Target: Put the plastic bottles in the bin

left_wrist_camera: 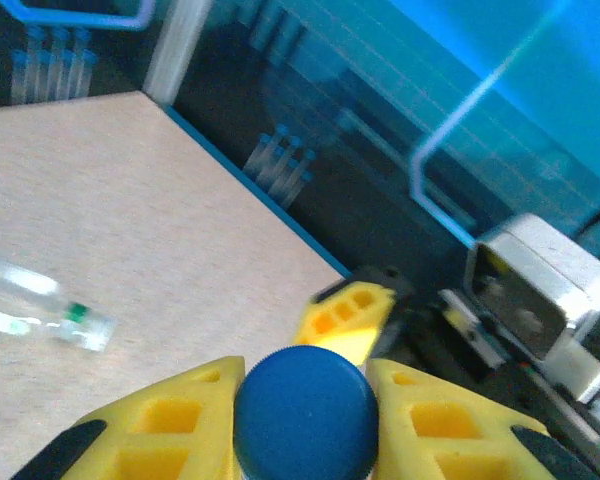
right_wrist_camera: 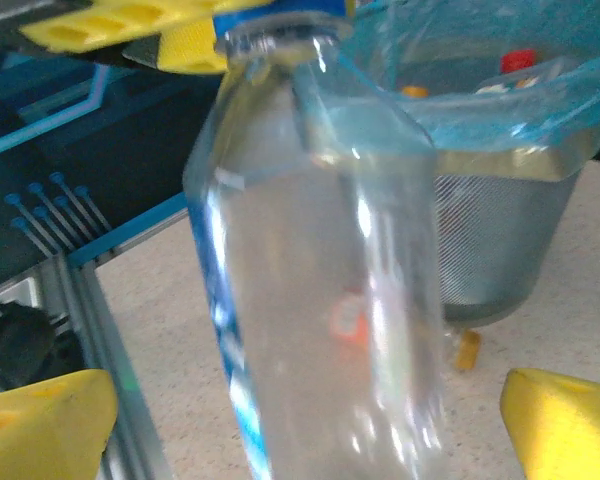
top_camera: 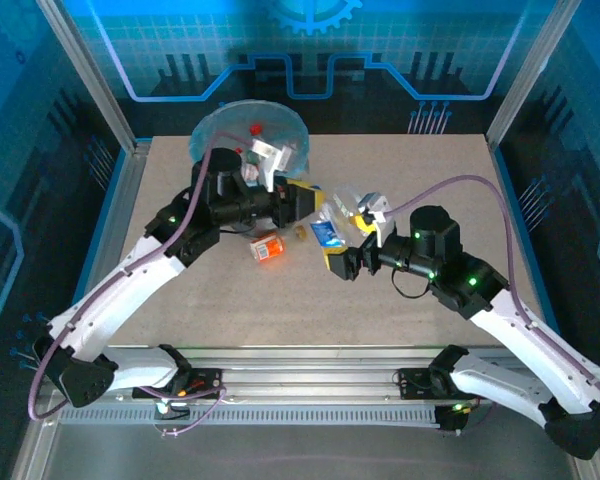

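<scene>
We've got the left gripper [left_wrist_camera: 302,385] pinched tight on the blue-capped top of a clear bottle [right_wrist_camera: 320,280], up just before the bin [right_wrist_camera: 500,240], our right gripper [right_wrist_camera: 305,425] spread wide, fingers flanking it untouched.

Your left gripper [left_wrist_camera: 305,425] pinches a blue bottle cap [left_wrist_camera: 305,410] between its yellow fingers [left_wrist_camera: 170,425]. A clear bottle [left_wrist_camera: 40,310] lies apart on the table [left_wrist_camera: 160,210].

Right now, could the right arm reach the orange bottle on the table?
Probably not directly: the clear bottle, gripped at its top by the left end effector, sits between the open right end effector and the orange bottle.
</scene>
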`<action>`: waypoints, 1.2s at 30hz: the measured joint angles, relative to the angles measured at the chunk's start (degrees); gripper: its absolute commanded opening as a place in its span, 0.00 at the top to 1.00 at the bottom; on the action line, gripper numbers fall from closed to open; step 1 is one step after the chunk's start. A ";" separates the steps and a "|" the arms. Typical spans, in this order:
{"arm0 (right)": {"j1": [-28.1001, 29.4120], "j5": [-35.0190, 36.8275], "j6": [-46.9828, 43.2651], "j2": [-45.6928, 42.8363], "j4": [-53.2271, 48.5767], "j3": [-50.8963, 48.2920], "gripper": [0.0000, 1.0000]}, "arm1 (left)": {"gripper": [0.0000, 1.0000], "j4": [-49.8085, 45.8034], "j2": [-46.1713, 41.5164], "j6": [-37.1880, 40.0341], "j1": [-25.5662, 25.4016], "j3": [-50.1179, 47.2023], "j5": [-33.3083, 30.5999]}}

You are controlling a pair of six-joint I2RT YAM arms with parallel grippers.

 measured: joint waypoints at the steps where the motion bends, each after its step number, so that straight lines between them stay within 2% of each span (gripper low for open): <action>1: 0.02 1.51 0.02 0.15 -0.57 0.76 0.00 | 1.00 -0.90 -0.22 0.98 1.31 1.29 -1.95; 8: 0.15 9.16 -0.22 0.13 -2.73 2.34 0.00 | 1.00 -3.30 -0.48 5.60 15.13 11.85 -14.38; 11: 0.15 10.93 -0.61 0.11 -3.82 2.51 0.00 | 1.00 -3.45 1.68 9.73 18.14 17.05 -21.18; 16: 0.17 12.92 -1.29 0.11 -5.44 3.56 0.00 | 1.00 -3.39 10.95 16.92 19.52 24.87 -28.83; 22: 0.22 14.25 -1.51 -0.15 -7.37 4.55 0.00 | 1.00 -2.36 22.67 24.17 19.98 25.66 -35.47; 27: 0.24 15.54 -1.49 -1.20 -8.59 4.55 0.00 | 1.00 -0.24 29.22 27.21 21.07 25.66 -37.92; 30: 0.24 15.85 -1.49 -1.92 -8.76 4.42 0.00 | 0.90 -0.11 31.93 27.65 21.55 25.66 -38.03; 36: 0.24 16.37 -1.46 -2.23 -9.29 3.78 0.00 | 0.89 -0.76 33.94 26.21 21.81 25.68 -36.02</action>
